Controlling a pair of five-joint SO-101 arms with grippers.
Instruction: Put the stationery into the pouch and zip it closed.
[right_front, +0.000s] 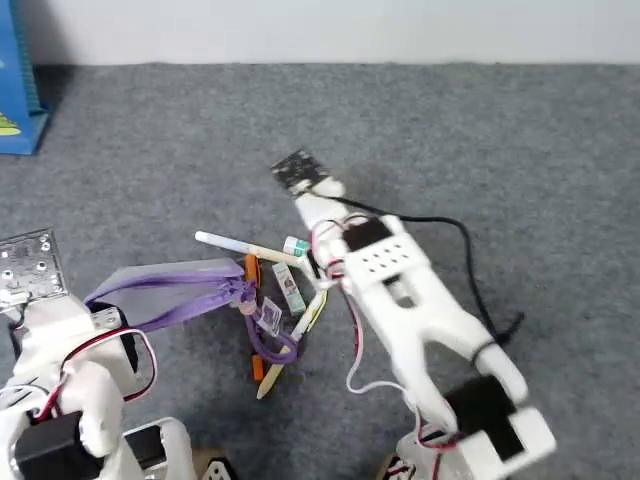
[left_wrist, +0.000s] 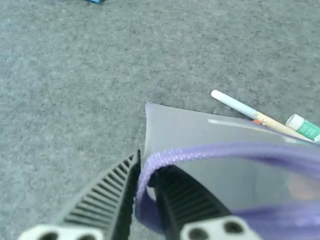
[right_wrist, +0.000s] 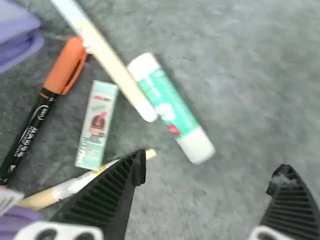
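Pouch (right_front: 168, 288) lower left in high view: soft, floppy. Left gripper (left_wrist: 145, 167) clenched on its zip edge. Right gripper (right_wrist: 212, 165) spread wide above glue stick (right_wrist: 170, 107), mid-frame in high view: light, rigid, smooth, likely rolls. Grip mid-barrel.

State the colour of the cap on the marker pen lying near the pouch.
Orange; the marker cap shows best in the right wrist view.

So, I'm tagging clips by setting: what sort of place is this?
Probably a robot lab bench rather than a home desk: a table covered in grey felt-like matting, a plain white wall behind, and two white plastic arms, the left pincer clamped on a purple zip pouch.
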